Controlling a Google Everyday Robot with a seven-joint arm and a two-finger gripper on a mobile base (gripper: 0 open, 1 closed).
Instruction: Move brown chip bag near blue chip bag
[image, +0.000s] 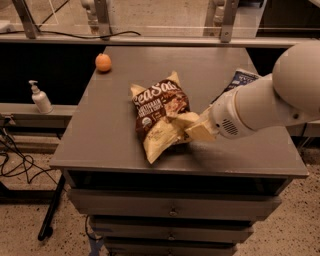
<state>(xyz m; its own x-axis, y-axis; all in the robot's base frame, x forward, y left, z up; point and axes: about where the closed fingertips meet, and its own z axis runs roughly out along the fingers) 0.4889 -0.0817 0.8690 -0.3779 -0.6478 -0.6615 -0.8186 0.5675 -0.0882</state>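
Observation:
The brown chip bag (159, 111) lies on the grey table (105, 130) near its middle, with its dark front panel facing up and its cream corners crinkled. My gripper (192, 126) comes in from the right and is shut on the bag's lower right corner. The blue chip bag (241, 78) lies at the table's right side, mostly hidden behind my white arm (260, 105); only its upper part shows. The brown bag sits a short way to the left of the blue bag.
An orange (103, 62) sits at the table's back left. A white pump bottle (40, 97) stands on a lower shelf to the left. Drawers (172, 210) are below the table's front edge. Metal frame posts stand behind the table.

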